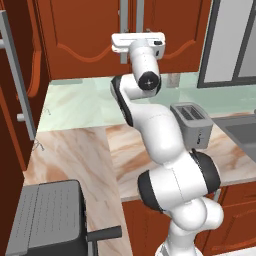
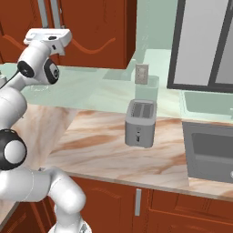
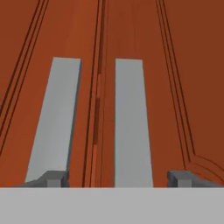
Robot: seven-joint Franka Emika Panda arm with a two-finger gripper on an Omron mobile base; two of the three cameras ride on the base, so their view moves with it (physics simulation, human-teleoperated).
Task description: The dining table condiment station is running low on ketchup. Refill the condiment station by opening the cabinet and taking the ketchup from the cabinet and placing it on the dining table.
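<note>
At cabinet [image 3: 144,39] handles [image 3: 132,122], gripper [image 3: 118,179] raised, spread

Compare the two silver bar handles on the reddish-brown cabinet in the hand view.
The left silver bar handle leans and sits beside the left fingertip; the right silver bar handle runs nearly straight and stands between the two fingertips. Both are flat, grey, long bars flanking the door seam of the reddish-brown wooden cabinet.
</note>
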